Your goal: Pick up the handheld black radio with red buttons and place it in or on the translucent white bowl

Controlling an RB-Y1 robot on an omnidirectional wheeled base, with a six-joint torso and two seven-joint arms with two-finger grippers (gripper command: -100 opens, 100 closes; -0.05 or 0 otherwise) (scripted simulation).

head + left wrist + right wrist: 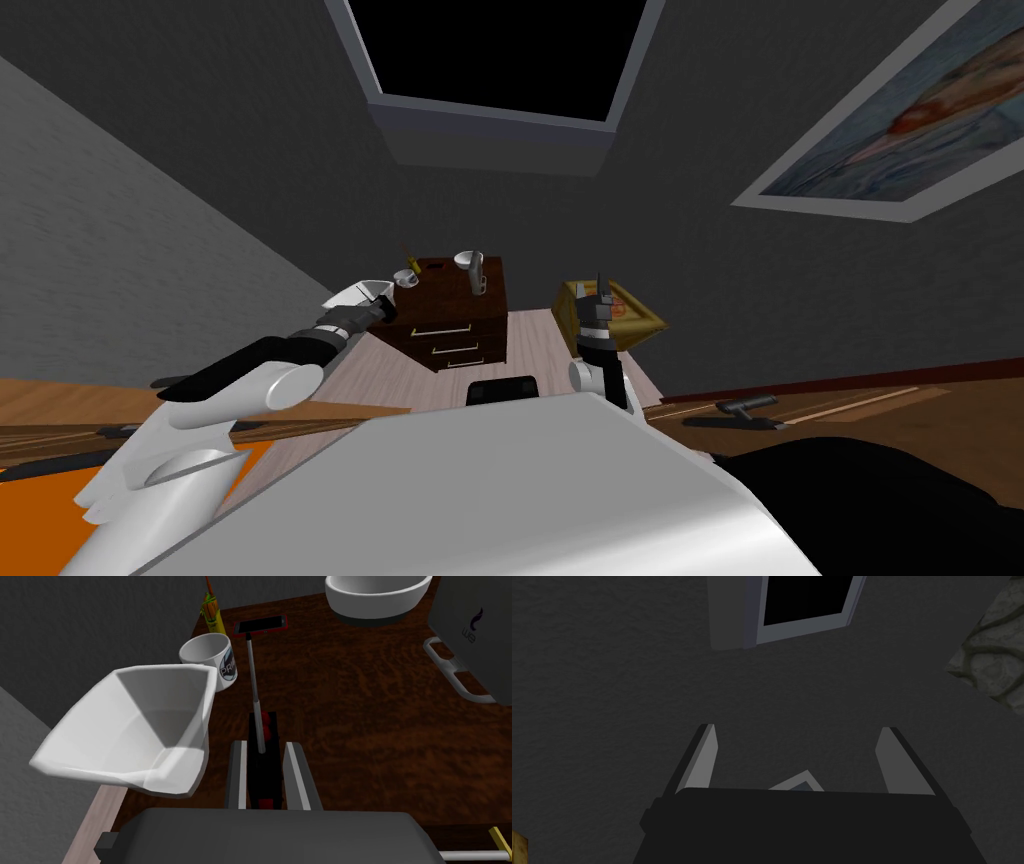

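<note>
The head camera looks steeply down and forward, rolled, from well back at the cabinet [455, 325], which sits small mid-frame. The left wrist camera looks along the left gripper [265, 744] and the radio [267, 773] it clamps, close above the cabinet top. Both views share the bowl [135, 726] and the mug [210, 658]. The right wrist camera, raised beside the cabinet, looks along the right gripper [797, 731] at a wall.

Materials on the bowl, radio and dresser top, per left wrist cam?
Bowl: white, smooth, soft sheen, faceted walls; ceramic or plastic, can't tell. Radio: matte black casing, probably plastic; its grey antenna looks metallic. Dresser top: dark brown mottled grain, looks like varnished wood.
</note>
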